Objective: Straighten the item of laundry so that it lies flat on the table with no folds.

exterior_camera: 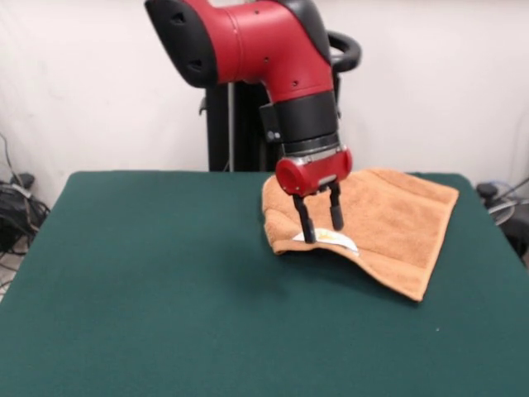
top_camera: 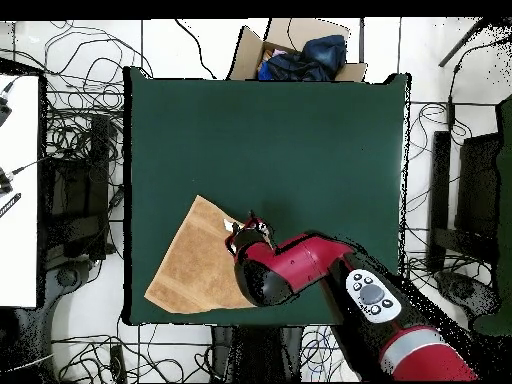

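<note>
- Desk [exterior_camera: 165,281]: large rectangular surface covered in dark green, felt-like matte cloth; far larger than the towel it carries.
- Towel [exterior_camera: 388,223]: orange-tan terry cloth with a soft looped pile. In the front view it lies near the desk's far edge, toward the far right corner. In the overhead view it lies close to the bottom left corner of the desk, turned at an angle to the desk edges.
- Towel shape: not flat. The outline is an irregular quadrilateral, and the edge nearest the desk centre is doubled over into a thick, rounded fold. A woven band runs crosswise to the right-hand end.
- Care tag [exterior_camera: 328,240]: small, white, lying at the folded edge, directly beneath the gripper tips.
- Arm: red and black; it descends from the pedestal at the far side, with the wrist section pointing nearly straight down over the folded edge.
- Gripper [exterior_camera: 321,228]: two slim black fingers [exterior_camera: 304,218] hang vertically from a red housing, spread apart with a clear gap between them. The tips reach down to the fold at the tag; nothing is clamped between them.
- Overhead view: the arm hides the towel's right-hand part.
</note>
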Motion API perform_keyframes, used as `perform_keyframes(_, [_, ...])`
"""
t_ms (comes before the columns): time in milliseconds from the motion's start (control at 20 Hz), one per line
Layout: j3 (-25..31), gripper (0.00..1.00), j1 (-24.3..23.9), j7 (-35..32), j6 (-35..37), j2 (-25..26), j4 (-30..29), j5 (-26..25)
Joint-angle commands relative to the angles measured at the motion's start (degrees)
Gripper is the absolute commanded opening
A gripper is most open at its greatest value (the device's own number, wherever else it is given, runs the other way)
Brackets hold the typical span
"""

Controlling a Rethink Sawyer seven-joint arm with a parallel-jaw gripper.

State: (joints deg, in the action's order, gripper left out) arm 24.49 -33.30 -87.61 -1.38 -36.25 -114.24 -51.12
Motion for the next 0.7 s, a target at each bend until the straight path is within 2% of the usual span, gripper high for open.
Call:
perform_keyframes(50, [-1.2, 1.0, 1.6, -2.4, 0.8, 6.6, 6.1, -4.6])
perform_keyframes(250, [-2.6, 1.0, 2.4, -3.4, -0.5, 9.1, 6.7, -5.8])
perform_keyframes(400, [-5.1, 1.0, 4.9, -4.7, -3.1, 10.0, 8.0, -5.9])
perform_keyframes(700, [-6.5, 1.0, 5.6, -4.8, -6.1, 11.6, 8.8, -6.7])
